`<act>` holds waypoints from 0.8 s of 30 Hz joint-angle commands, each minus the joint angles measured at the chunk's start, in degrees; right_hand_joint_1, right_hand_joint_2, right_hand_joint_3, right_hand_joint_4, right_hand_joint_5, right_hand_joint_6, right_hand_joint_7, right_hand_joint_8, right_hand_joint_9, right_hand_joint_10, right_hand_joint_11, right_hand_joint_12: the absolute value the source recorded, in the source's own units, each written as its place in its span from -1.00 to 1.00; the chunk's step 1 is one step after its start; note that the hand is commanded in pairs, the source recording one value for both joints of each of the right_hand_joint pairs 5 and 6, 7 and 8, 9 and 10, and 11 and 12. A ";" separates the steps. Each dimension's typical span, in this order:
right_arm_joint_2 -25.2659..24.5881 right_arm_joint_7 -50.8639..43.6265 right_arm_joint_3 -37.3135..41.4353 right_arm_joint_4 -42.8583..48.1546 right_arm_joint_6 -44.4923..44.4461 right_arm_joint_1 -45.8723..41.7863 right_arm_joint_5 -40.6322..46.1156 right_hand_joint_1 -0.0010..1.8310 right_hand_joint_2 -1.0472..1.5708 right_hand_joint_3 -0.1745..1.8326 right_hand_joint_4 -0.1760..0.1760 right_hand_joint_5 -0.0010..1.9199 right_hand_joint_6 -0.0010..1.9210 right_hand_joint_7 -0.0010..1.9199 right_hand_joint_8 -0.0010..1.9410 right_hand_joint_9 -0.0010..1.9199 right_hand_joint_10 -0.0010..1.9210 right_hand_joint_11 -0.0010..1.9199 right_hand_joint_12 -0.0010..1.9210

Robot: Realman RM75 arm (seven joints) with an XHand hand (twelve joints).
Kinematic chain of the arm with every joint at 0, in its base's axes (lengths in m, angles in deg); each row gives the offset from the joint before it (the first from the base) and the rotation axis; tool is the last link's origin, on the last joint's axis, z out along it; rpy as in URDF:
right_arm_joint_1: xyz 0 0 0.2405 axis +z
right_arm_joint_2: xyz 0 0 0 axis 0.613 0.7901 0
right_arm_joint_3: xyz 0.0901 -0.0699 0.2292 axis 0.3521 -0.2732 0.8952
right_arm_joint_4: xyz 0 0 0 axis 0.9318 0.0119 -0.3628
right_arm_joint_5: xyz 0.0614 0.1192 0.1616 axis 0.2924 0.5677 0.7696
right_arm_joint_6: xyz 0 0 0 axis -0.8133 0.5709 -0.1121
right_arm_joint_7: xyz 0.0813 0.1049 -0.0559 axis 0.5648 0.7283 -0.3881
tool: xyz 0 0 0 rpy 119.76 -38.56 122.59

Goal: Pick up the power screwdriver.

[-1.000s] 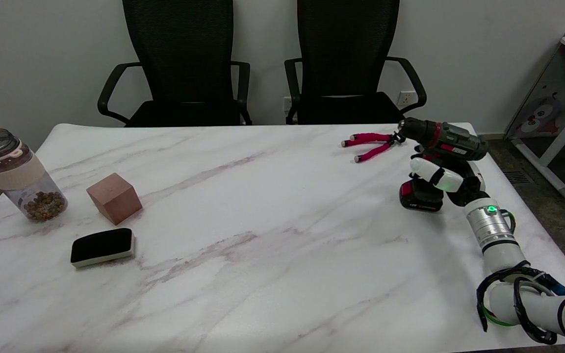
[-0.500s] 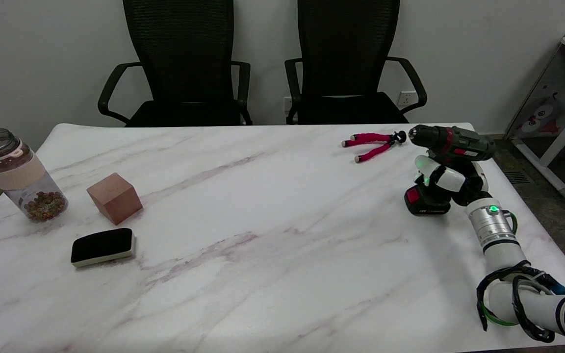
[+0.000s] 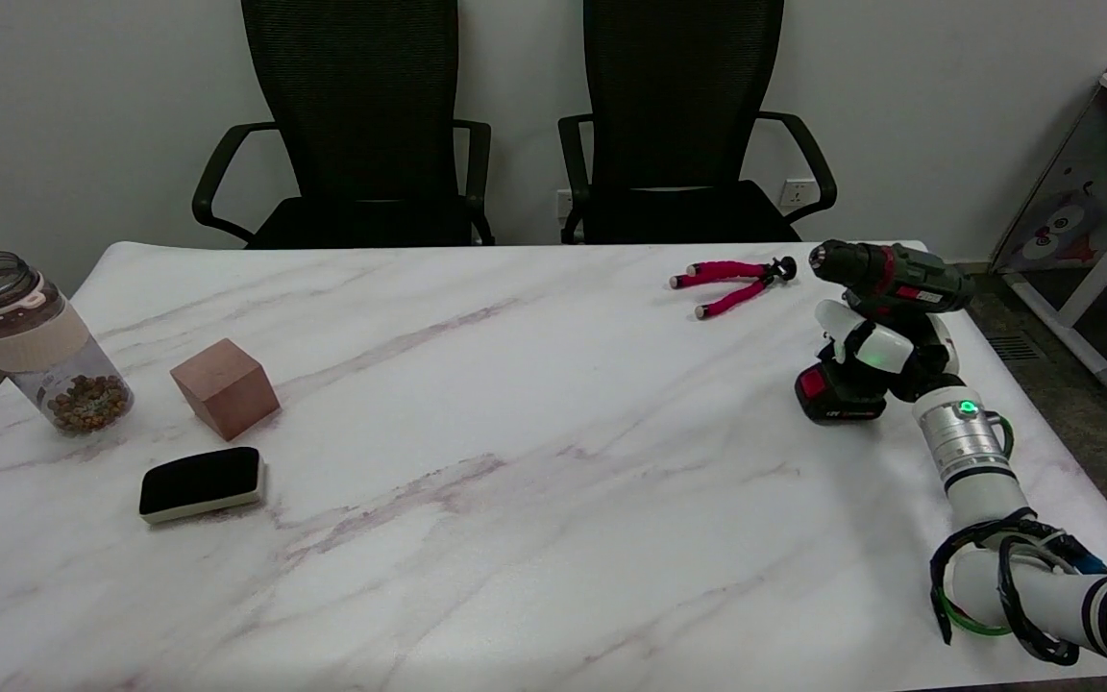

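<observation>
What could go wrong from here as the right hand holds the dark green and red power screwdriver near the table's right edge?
1. The right hand grips the dark green and red power screwdriver around its handle, with the heavy black battery base below; if the grip is loose, the tool may tip or slip.
2. It stands close to the right edge of the white marble-patterned table, so a slip could send it to the floor.
3. The pink flexible mini tripod lies just off the chuck and could be knocked.
</observation>
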 commanded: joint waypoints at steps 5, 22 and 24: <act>-0.24 -0.47 -0.12 -2.50 -0.58 2.02 0.65 0.06 0.47 -0.13 1.00 1.00 1.00 1.00 0.98 1.00 1.00 1.00 1.00; 0.13 -7.62 0.25 -12.51 -1.81 7.86 -0.05 0.08 0.69 -0.01 1.00 1.00 1.00 1.00 0.98 1.00 1.00 1.00 1.00; 0.20 -8.36 0.01 -13.56 -1.63 9.01 -0.05 0.08 0.69 -0.01 1.00 1.00 1.00 1.00 0.98 1.00 1.00 1.00 1.00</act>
